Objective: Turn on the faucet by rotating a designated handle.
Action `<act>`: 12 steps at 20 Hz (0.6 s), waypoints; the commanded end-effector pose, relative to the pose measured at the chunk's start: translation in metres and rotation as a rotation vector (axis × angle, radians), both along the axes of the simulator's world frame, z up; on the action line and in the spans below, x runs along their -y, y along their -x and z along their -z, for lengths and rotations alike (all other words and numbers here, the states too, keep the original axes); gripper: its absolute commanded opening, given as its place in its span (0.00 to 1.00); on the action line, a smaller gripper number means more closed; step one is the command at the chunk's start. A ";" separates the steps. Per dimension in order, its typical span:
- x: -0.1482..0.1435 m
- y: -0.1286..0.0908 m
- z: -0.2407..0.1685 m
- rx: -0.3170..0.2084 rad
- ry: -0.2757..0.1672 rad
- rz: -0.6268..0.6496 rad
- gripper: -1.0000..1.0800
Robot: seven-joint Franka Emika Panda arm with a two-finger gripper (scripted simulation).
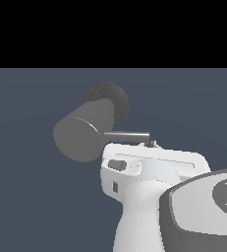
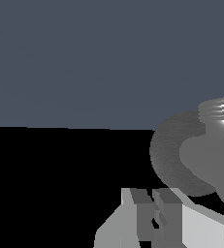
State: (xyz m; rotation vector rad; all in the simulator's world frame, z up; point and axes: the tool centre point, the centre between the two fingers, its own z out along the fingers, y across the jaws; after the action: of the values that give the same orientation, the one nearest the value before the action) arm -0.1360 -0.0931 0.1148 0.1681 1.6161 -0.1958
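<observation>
In the exterior view the faucet [image 1: 80,137] is a thick matte grey cylinder with its flat round end facing the camera, and it grows from a dark rough round base [image 1: 112,100]. Its handle [image 1: 127,134], a thin shiny rod, sticks out toward the exterior view's right. My gripper [image 1: 152,143] sits just under the rod's free end, mostly hidden behind the white hand; touching or apart, I cannot tell. In the wrist view the fingers [image 2: 138,213] stand close together with nothing between them, beside the faucet's base [image 2: 174,150] and body [image 2: 210,160]. A shiny ringed part [image 2: 223,109] shows beside the body.
A plain blue-grey floor [image 1: 31,197] lies all around the faucet. My own white and dark arm link [image 1: 203,216] fills the near corner on the exterior view's right.
</observation>
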 end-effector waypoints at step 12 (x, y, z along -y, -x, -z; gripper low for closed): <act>-0.019 -0.005 -0.047 0.029 -0.002 -0.017 0.00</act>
State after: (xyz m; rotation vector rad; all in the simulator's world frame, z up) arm -0.1368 -0.0919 0.1361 0.1811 1.6389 -0.2085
